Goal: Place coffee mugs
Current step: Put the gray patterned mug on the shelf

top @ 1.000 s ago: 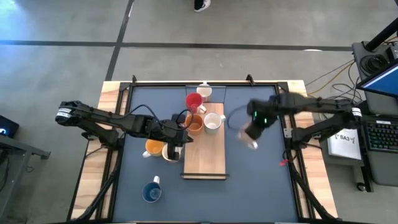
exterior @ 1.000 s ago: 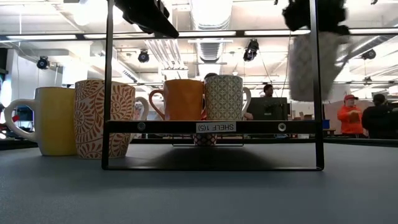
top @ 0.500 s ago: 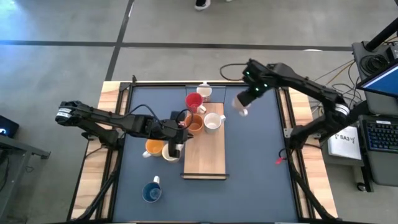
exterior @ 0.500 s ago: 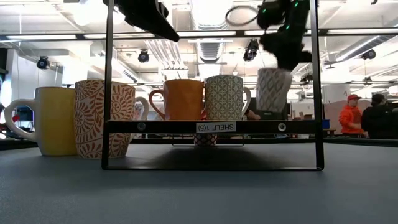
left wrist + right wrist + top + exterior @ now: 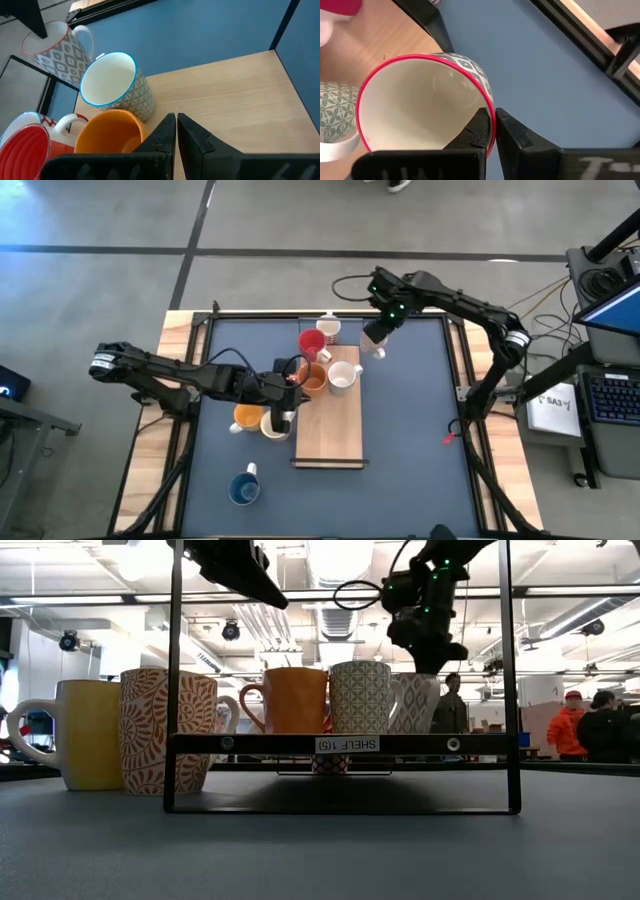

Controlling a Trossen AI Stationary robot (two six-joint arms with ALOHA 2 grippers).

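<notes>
My right gripper (image 5: 378, 332) is shut on a grey-and-white patterned coffee mug with a red rim (image 5: 372, 347) (image 5: 420, 105), beside the far right corner of the wooden shelf board (image 5: 335, 430). On the board's far end stand an orange mug (image 5: 313, 379) and a blue-rimmed patterned mug (image 5: 342, 377). A red mug (image 5: 311, 342) and a white mug (image 5: 328, 328) stand just beyond them. My left gripper (image 5: 176, 131) hovers shut above the board, next to the orange mug (image 5: 107, 132), and touches nothing. My right gripper pinches the mug's wall at the red rim (image 5: 489, 100), one finger inside the cup and one finger (image 5: 512, 135) outside. The fingers come from above, slanting down. The mug (image 5: 415, 703) hangs upright below them; the shelf's front bar hides its base.
A yellow-orange mug (image 5: 247, 417) and a cream patterned mug (image 5: 273, 426) stand on the blue mat left of the board, and a blue mug (image 5: 243, 490) stands near the front. A black metal frame (image 5: 347, 744) carries the shelf. The board's near half is bare.
My right gripper has carried the red-rimmed mug from the table's right side toward the far edge and then left, up to the shelf's far right corner. The mug has stayed upright in the hold.
</notes>
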